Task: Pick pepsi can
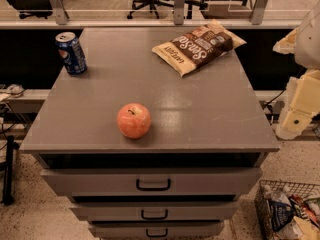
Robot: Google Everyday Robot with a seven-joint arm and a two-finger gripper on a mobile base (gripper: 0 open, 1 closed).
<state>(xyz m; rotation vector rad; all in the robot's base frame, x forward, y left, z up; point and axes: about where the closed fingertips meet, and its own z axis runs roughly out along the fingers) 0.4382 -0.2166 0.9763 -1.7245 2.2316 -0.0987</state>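
The pepsi can (71,53) is dark blue with a silver top and a red-white logo. It stands upright at the back left corner of the grey cabinet top (200,109). My gripper (296,118) hangs at the far right of the view, off the cabinet's right side and well away from the can. It holds nothing that I can see.
A red apple (134,120) sits near the front middle of the top. A brown snack bag (199,46) lies at the back right. Drawers (153,183) stack below the top. A wire basket (290,209) of packets stands on the floor at the lower right. Office chairs stand behind a rail.
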